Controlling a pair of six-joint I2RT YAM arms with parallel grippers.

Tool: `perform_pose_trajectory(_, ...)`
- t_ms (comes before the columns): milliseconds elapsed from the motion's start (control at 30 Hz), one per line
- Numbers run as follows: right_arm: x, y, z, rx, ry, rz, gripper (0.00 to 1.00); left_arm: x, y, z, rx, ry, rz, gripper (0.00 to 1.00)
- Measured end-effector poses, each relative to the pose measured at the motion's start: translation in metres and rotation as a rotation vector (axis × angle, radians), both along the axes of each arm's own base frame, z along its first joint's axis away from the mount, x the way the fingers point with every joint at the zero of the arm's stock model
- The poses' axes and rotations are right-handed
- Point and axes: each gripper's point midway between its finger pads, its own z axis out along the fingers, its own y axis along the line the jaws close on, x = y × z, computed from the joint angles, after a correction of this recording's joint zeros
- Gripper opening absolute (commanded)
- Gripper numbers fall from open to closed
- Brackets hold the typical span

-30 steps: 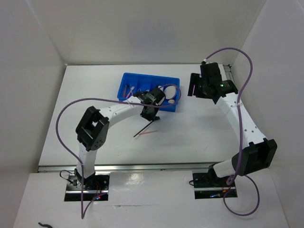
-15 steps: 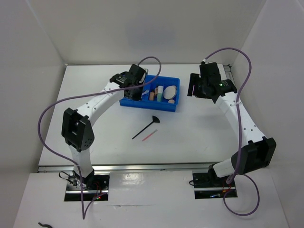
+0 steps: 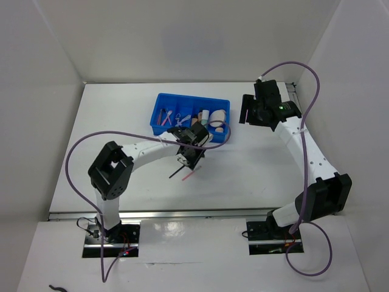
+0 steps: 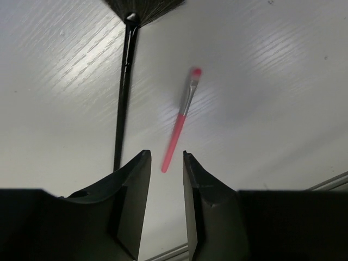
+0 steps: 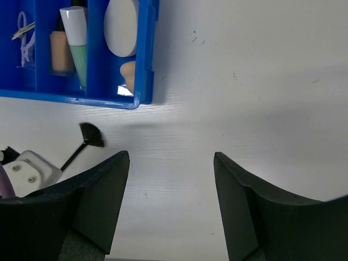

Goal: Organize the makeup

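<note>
A black fan brush [image 4: 124,87] and a thin pink stick [image 4: 182,117] lie side by side on the white table, in front of the blue tray [image 3: 159,99]. My left gripper [image 3: 190,159] hovers just above them. It is open a narrow gap and empty [image 4: 166,163], with the pink stick's near end just ahead of the jaws. In the tray I see a beige bottle [image 5: 61,51], a mint-green tube [image 5: 76,32], a cream puff [image 5: 120,27], a peach sponge [image 5: 128,73] and pink sticks [image 3: 163,115]. My right gripper [image 5: 171,157] is wide open and empty, right of the tray.
White walls enclose the table on the left, back and right. The left arm's purple cable [image 3: 220,135] loops over the tray's front right corner. The brush's bristles [image 5: 92,135] lie just in front of the tray's near wall.
My left gripper swung from the brush to the tray's left end, then came back down over the brush and pink stick. The right arm has not moved.
</note>
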Motion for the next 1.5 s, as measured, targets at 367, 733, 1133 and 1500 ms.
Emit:
perform_pose_trajectory(367, 0.0, 0.0, 0.0, 0.0, 0.0, 0.0, 0.71, -0.01, -0.013, -0.035, 0.017, 0.036, -0.012, 0.45)
perform_pose_trajectory(733, 0.002, 0.0, 0.007, 0.004, -0.015, 0.0, 0.71, -0.008, -0.016, -0.044, 0.015, 0.043, -0.01, 0.0)
perform_pose_trajectory(1133, 0.001, 0.0, 0.007, 0.0, -0.012, 0.002, 0.71, 0.053, 0.001, 0.052, -0.099, -0.066, 0.153, 0.0)
perform_pose_trajectory(1500, 0.002, -0.001, 0.005, -0.006, -0.01, -0.003, 0.71, 0.237, 0.087, 0.137, -0.152, -0.396, 0.552, 0.0)
